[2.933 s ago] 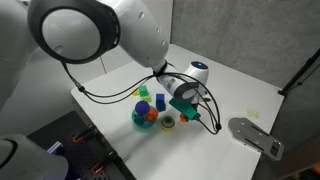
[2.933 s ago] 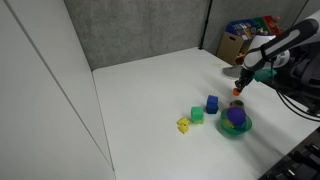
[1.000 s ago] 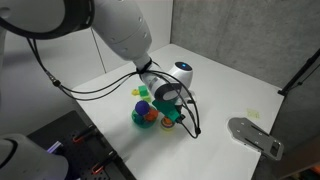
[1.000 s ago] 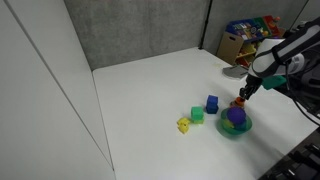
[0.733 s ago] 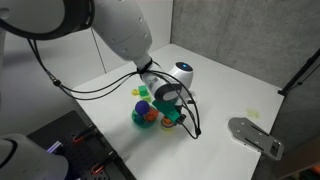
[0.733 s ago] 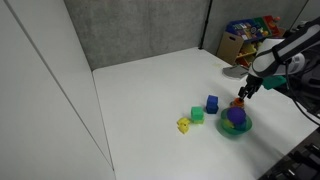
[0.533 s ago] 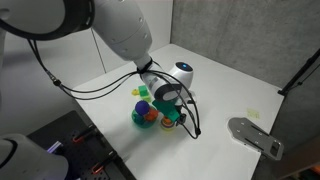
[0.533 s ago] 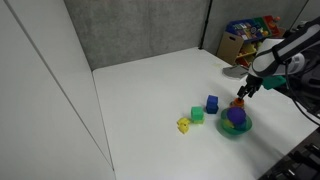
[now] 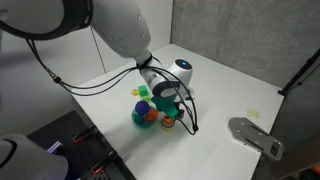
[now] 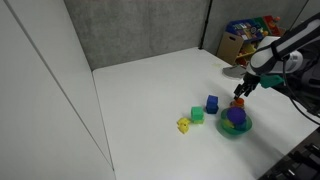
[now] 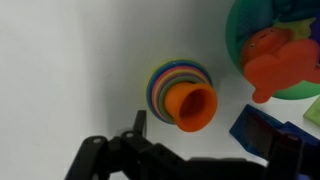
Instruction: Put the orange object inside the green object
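The arm (image 9: 120, 30) was bulky and glossy white, built of smooth rounded shells. Near its far end sat a white cap (image 9: 185, 70) with a dark top. Thin black cables (image 9: 72, 86) looped alongside, reaching a black, angular gripper (image 9: 173, 114).

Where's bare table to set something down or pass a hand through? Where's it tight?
Free: the white tabletop between the grey back wall and the small yellow block. Crowded: the green block, blue block, teal bowl and the hand cluster together.
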Controlling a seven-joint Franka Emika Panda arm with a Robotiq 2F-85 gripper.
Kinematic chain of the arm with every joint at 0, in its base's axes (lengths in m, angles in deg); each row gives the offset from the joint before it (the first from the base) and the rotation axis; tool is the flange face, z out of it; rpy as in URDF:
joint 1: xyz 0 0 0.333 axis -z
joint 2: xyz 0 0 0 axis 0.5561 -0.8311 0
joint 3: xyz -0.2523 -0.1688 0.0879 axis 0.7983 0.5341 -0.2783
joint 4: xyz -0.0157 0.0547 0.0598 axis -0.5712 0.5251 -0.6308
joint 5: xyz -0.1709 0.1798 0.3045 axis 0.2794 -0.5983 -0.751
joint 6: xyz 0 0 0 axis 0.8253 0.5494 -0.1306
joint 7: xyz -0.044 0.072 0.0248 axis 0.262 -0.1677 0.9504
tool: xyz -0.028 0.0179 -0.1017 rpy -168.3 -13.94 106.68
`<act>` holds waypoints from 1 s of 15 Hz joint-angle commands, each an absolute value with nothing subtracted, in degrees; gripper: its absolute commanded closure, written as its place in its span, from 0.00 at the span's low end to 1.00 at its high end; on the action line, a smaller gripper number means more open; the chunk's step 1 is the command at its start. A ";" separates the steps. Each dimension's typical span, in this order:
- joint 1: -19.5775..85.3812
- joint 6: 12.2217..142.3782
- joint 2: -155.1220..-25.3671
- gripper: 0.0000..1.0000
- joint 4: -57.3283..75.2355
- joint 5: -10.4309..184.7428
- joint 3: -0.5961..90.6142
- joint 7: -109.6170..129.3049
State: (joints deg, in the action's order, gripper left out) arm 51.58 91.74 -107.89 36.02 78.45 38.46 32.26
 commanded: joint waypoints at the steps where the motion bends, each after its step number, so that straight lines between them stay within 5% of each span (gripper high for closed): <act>1: 52.63 90.36 -105.00 0.00 37.28 75.66 36.42 35.00; 15: 54.09 87.43 -107.78 0.00 35.57 70.69 33.95 41.63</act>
